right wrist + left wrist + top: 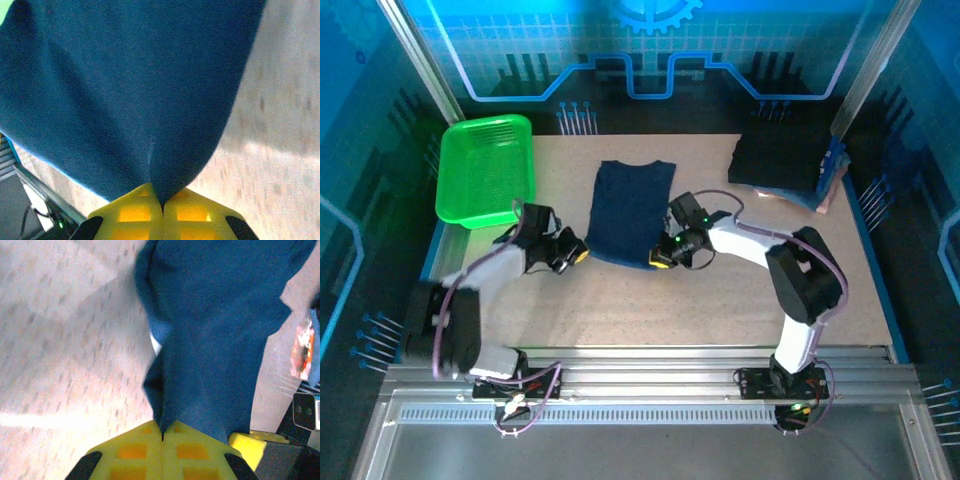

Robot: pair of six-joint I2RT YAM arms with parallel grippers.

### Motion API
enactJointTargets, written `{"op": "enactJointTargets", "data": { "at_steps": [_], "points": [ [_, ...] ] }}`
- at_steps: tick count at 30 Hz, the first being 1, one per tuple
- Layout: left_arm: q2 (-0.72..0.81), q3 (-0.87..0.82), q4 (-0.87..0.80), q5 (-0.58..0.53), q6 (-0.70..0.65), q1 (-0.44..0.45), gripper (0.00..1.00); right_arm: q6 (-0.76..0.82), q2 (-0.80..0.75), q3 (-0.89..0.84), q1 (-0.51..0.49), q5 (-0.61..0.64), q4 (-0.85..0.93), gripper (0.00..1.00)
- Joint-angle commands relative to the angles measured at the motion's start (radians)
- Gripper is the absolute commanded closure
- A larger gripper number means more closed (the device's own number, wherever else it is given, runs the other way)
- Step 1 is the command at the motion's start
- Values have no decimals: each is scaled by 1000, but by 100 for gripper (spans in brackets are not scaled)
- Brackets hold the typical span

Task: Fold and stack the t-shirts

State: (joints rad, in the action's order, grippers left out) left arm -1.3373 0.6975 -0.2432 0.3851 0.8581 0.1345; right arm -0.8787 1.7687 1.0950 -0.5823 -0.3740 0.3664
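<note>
Speckled beige tabletop (pixel 720 310) inside a blue-lit enclosure; broad bare room across its near half, narrower bare strips either side of centre.

- Navy-blue cloth t-shirt (pixel 632 205): flat at centre as a long strip running near to far, its near hem drawn into both grippers.
- Left gripper (pixel 575 253): yellow fingers (pixel 132 452) pinched together on the near left corner.
- Right gripper (pixel 660 260): clamped on the near right corner.
- Bright green plastic mesh basket (pixel 526 160): far left edge, well apart from the shirt, bare mesh floor showing.
- Near-black folded t-shirts (pixel 780 165): stacked at the far right corner; layer count unclear.
</note>
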Motion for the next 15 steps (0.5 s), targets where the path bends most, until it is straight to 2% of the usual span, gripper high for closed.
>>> {"op": "enactJointTargets", "data": {
  "at_steps": [1, 4, 9, 12, 15],
  "points": [
    [166, -90, -167, -45, -7, 52, 100, -37, -121, -94, -69, 26, 69, 100],
    [349, -184, -230, -58, 64, 83, 100, -91, -219, -194, -131, 65, 73, 100],
    [630, -185, -437, -62, 138, 128, 100, -179, -371, -300, -202, 88, 92, 100],
    [692, -155, -487, -59, 166, 169, 100, -200, -439, -292, -234, 104, 147, 100],
    [690, -107, -504, -64, 168, 177, 100, -194, -487, -261, -219, 115, 204, 100]
  ]
}}
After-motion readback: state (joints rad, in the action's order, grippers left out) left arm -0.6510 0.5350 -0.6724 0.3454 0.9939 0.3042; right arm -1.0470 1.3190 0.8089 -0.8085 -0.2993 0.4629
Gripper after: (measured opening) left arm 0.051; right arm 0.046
